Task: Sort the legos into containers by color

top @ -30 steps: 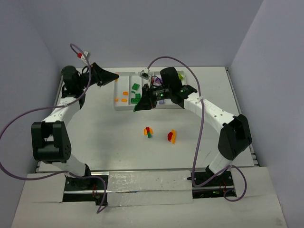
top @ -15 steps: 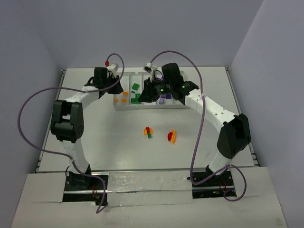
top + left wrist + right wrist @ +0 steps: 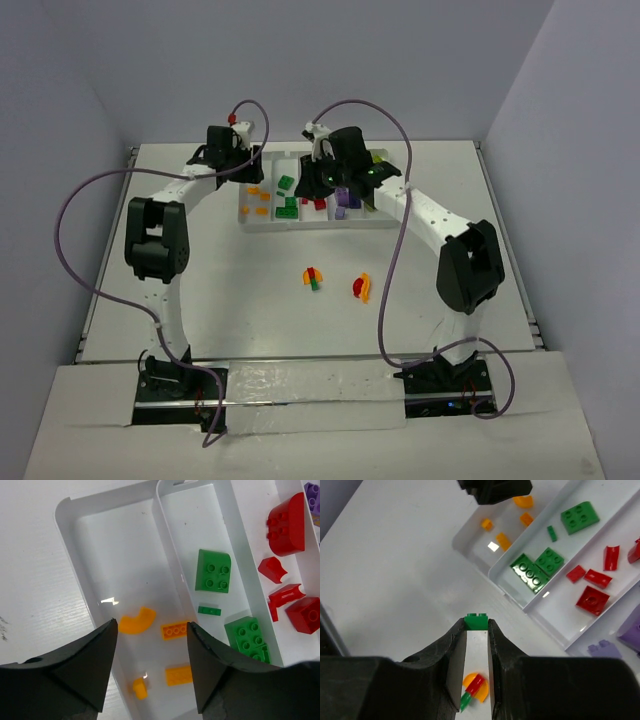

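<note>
As left tool (image 3: 150, 630) gapes over tray (image 3: 70, 510) | right tool (image 3: 476, 626) grips lego (image 3: 476, 620)

Plain lilac-grey walls (image 3: 330, 60) on three sides of a matte white table (image 3: 230, 295).

colour-sorted legos (image 3: 213, 570) in tray (image 3: 115, 550), green lego (image 3: 476, 621) gripped

White tray (image 3: 70, 510), plain-coloured bricks.
Orange bricks (image 3: 137, 621), dark green bricks (image 3: 213, 570), red bricks (image 3: 286, 517), purple bricks (image 3: 631, 632); green brick (image 3: 476, 621) in black right tool (image 3: 476, 626).
</note>
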Controlling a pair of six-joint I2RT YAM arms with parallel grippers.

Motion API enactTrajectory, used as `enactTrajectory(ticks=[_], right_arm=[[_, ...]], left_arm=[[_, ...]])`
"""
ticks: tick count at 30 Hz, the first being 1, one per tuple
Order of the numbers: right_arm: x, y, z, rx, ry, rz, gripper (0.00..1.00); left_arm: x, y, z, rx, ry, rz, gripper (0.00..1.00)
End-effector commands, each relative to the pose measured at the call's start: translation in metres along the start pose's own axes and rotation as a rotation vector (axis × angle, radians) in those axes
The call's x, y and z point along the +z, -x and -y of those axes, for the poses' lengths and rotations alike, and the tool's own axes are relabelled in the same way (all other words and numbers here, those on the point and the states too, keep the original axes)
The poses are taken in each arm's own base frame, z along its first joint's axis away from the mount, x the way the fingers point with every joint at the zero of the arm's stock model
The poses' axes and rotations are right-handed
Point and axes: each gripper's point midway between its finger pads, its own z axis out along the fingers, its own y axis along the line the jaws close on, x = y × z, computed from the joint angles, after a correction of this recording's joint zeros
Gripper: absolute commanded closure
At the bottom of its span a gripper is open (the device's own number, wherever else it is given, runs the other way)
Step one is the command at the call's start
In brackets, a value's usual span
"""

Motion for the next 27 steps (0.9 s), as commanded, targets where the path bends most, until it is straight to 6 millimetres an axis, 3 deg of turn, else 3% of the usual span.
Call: enactTrajectory(ticks=[1,3,6,7,9,11,12,13,16,20,23,25,27], right_arm=[[0.015,0.033,0.02,-0.009,-0.076,0.09,1.0],[0.02,0.045,0.021,0.002,-0.08,0.109,1.0],[0.043,0.052,0.031,0.033,-0.096,0.122,1.0],[0.053,0.053,0.036,0.041,-0.098,0.127,1.0],[0.073,0.047,0.043,0.054,-0.096,0.121,1.0],[0.088,0.052,0.049,0.057,-0.107,0.137,1.0],[0.099,0.051,0.057,0.063,-0.129,0.135,1.0],[0.105,0.05,0.059,0.07,-0.13,0.13,1.0],[0.125,0.047,0.076,0.084,-0.175,0.129,1.0],[0.145,0.044,0.089,0.084,-0.206,0.13,1.0],[0.156,0.032,0.098,0.089,-0.226,0.103,0.86],[0.158,0.028,0.1,0.09,-0.228,0.093,0.63],[0.157,0.027,0.098,0.09,-0.222,0.09,0.46]], left_arm=[[-0.01,0.028,0.002,0.026,0.019,0.03,0.28],[-0.017,0.042,0.002,0.027,0.021,0.052,0.27],[-0.041,0.061,0.003,0.007,0.011,0.085,0.26],[-0.056,0.072,0.002,-0.001,0.005,0.113,0.24],[-0.088,0.09,-0.001,-0.014,-0.002,0.172,0.11],[-0.107,0.085,-0.001,-0.002,-0.017,0.177,0.01],[-0.128,0.089,0.002,0.017,-0.028,0.199,0.01],[-0.125,0.078,0.001,0.011,-0.028,0.173,0.01],[-0.158,0.071,0.006,0.024,-0.027,0.192,0.01],[-0.183,0.047,0.01,0.004,-0.041,0.202,0.01],[-0.191,0.027,0.014,0.01,-0.059,0.175,0.01],[-0.195,0.015,0.018,0.03,-0.08,0.155,0.01],[-0.197,0.005,0.022,0.037,-0.101,0.14,0.01]])
